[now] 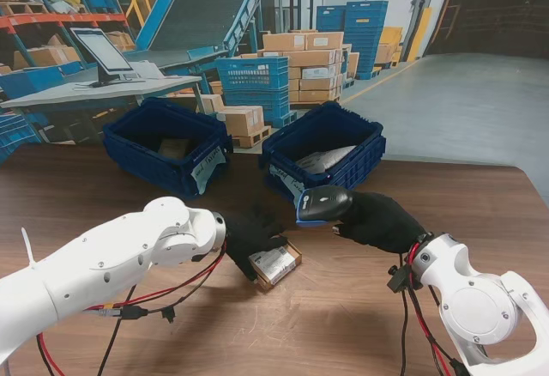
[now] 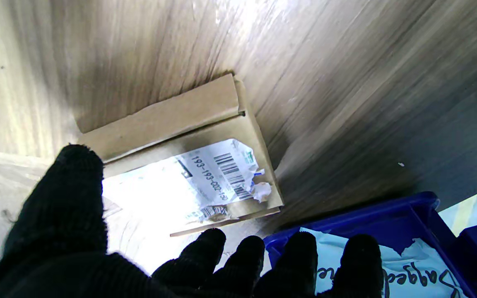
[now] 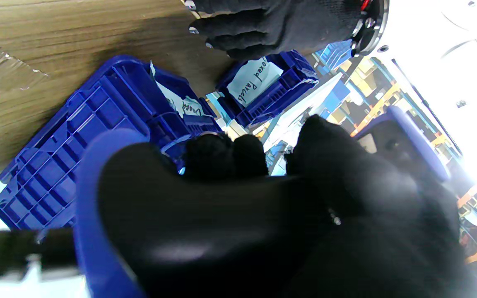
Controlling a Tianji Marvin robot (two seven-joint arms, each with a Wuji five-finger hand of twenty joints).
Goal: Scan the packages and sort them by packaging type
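The left hand (image 1: 249,232), gloved black, has its fingers (image 2: 205,252) spread above a small cardboard box (image 1: 275,264) at lower centre of the stand view; whether they touch or grip it cannot be told. The box lies flat on the wooden table (image 1: 343,324), its white barcode label (image 2: 226,174) turned up, apparently so the code stays readable. The right hand (image 1: 382,221) has its fingers wrapped tightly on a handheld scanner (image 1: 323,202), whose head sits just right of centre, angled down toward the box. The step in hand appears to be the scan. Beyond the hands stand 2 blue crates: the left crate (image 1: 137,148) at centre left, holding 1 brown parcel, and the right crate (image 1: 356,161) at centre right, holding a pale bagged parcel. Each crate bears a handwritten paper label; the box, being cardboard, likely belongs in the left one.
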